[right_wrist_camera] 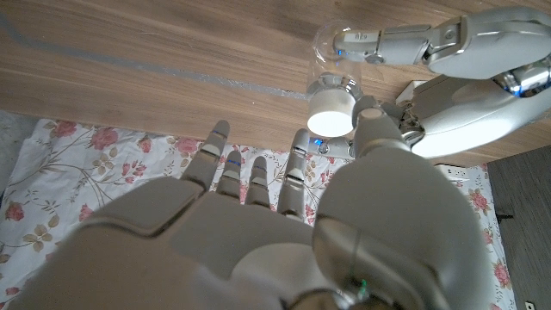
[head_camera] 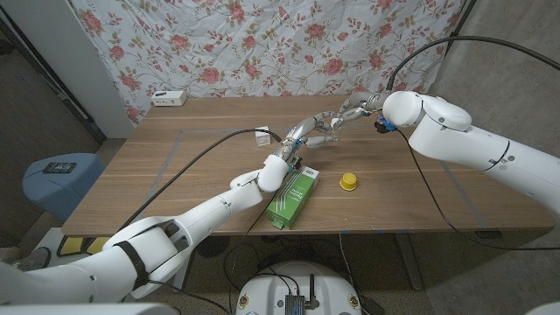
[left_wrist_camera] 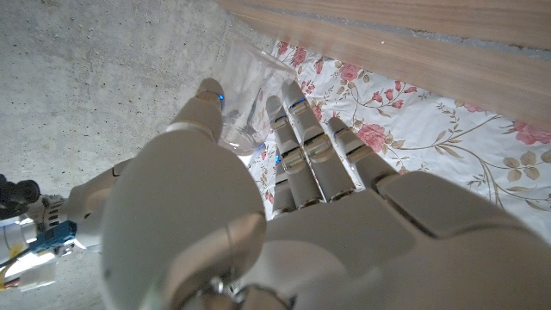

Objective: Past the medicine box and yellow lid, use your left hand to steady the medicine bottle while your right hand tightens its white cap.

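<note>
Working over the far middle of the wooden table (head_camera: 175,166), past the green medicine box (head_camera: 291,197) lying near the front edge. Steadying with the left hand (head_camera: 302,137), its thumb and fingers (right_wrist_camera: 379,39) clamping round the clear body of the medicine bottle (right_wrist_camera: 331,53). Bringing in the right hand (head_camera: 348,112) from the other side, fingers (right_wrist_camera: 219,142) stretching out straight and apart, gripping nothing yet, thumb sitting just beside the cap; not being able to tell whether it is touching.

Holding the bottle well beyond the yellow lid (head_camera: 348,181), which is resting on the table beside the box, apart from both hands.

Judging the step in hand as closing on the white cap (right_wrist_camera: 331,113). Doing it well probably meaning:
- curling thumb and nearest fingers evenly round the cap's rim before turning at all
- keeping the left grip on the body only, clear of the neck, and firm enough to stop the smooth plastic spinning
- twisting about the bottle's own axis, not levering sideways
- avoiding pushing the bottle back out of the left grip

Pointing cap-first towards the right hand, base away in the left; long axis seeming to run roughly along the line between the two hands, closer to level than upright, though hard to confirm in the head view.
</note>
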